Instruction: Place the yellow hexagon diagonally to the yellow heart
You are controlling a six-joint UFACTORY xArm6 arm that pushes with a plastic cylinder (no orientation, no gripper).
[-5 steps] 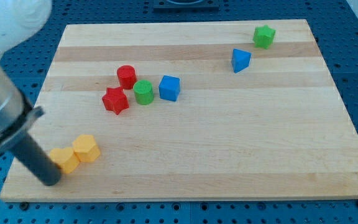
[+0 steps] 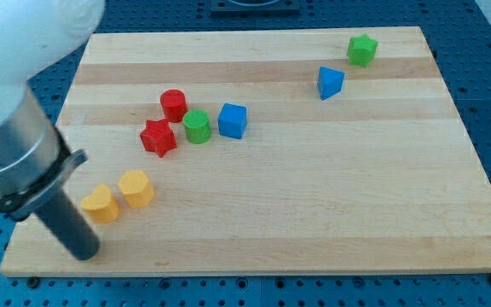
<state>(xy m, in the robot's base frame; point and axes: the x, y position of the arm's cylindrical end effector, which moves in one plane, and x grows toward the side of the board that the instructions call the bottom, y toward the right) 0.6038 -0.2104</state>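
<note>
The yellow hexagon (image 2: 136, 188) lies near the board's lower left, touching or almost touching the yellow heart (image 2: 101, 205), which sits just to its left and slightly lower. My tip (image 2: 86, 252) rests on the board just below the heart, a little to its left. The thick dark rod rises from it toward the view's upper left.
A red cylinder (image 2: 174, 105), red star (image 2: 158, 137), green cylinder (image 2: 197, 126) and blue cube (image 2: 233, 120) cluster above the yellow blocks. A blue wedge-like block (image 2: 330, 83) and a green block (image 2: 361, 49) sit at the upper right. The wooden board's (image 2: 314, 213) bottom edge is close below my tip.
My tip has moved to the right. The yellow heart and yellow hexagon have both shifted up and to the right.
</note>
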